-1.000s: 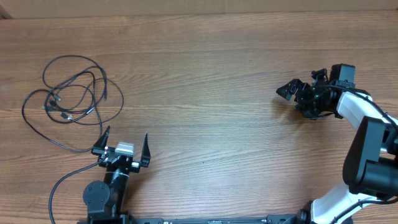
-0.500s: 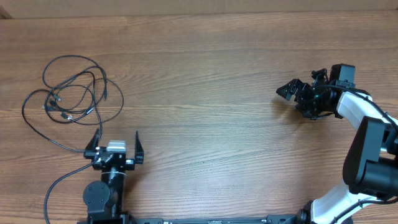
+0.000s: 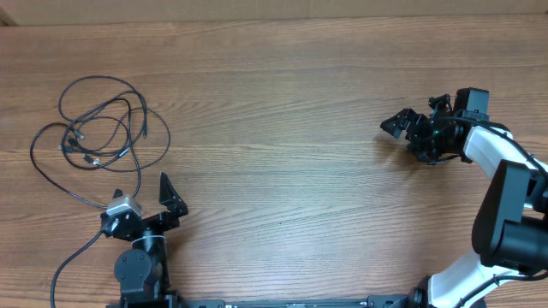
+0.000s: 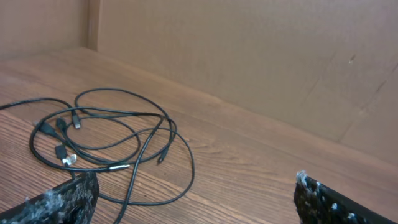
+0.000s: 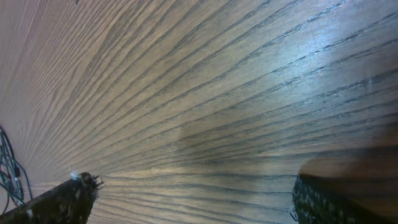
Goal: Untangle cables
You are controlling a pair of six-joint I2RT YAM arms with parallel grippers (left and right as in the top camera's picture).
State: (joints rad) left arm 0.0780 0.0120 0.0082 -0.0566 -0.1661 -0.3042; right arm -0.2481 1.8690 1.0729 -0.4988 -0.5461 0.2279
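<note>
The cables (image 3: 101, 135) lie in a loose black tangle on the wooden table at the far left, with small plug ends gathered near the middle of the loops. My left gripper (image 3: 149, 185) sits just below and right of the tangle, turned toward it, open and holding nothing. The left wrist view shows the cables (image 4: 115, 134) ahead and left of the left gripper (image 4: 194, 198), one loop lying close to the left fingertip (image 4: 68, 199). My right gripper (image 3: 404, 137) hovers far to the right, open and empty. The right gripper (image 5: 193, 196) shows over bare wood.
A thicker black wire (image 3: 75, 257) curves from the left gripper toward the table's front edge. A brown cardboard wall (image 4: 261, 56) stands behind the table. The right arm's white links (image 3: 505, 197) fill the right edge.
My left gripper has swung leftward toward the cables. The right arm and the cables have not moved.
</note>
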